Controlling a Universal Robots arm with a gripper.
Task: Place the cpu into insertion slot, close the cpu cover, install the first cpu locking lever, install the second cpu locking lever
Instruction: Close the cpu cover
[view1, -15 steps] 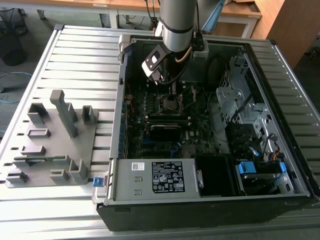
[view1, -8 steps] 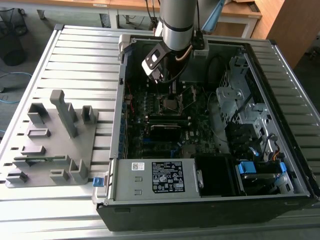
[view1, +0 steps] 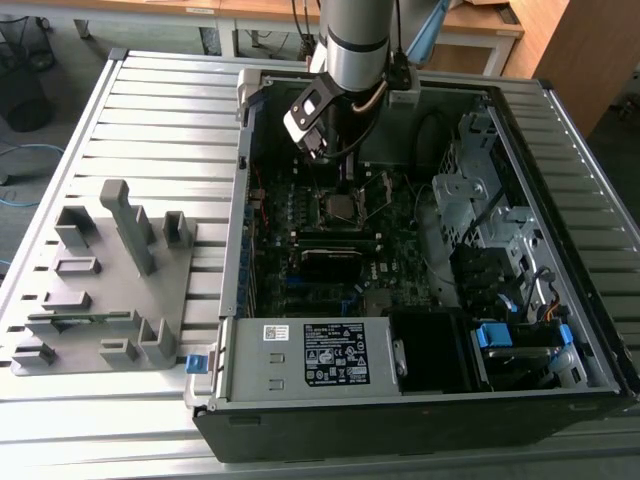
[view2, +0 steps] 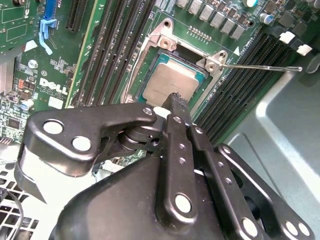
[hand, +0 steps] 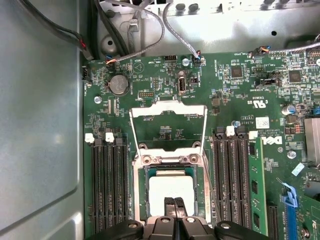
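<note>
1. Gripper (hand: 174, 202): fingers pressed together, holding nothing, tips just over the cpu.
2. Cpu (view1: 337, 208): lies flat in the insertion slot (view2: 164, 39).
3. Cpu cover (hand: 167, 105): stands swung open. Closing it well likely calls for a steady push on its free edge, clear of the thin locking lever (view2: 260, 66).

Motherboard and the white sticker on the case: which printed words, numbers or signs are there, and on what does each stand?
White logo on the motherboard: a brand mark, left unquoted.
White triangle beside the insertion slot: no text.
Fine white board markings: too small to read.
White sticker on the grey box: too small.
</note>
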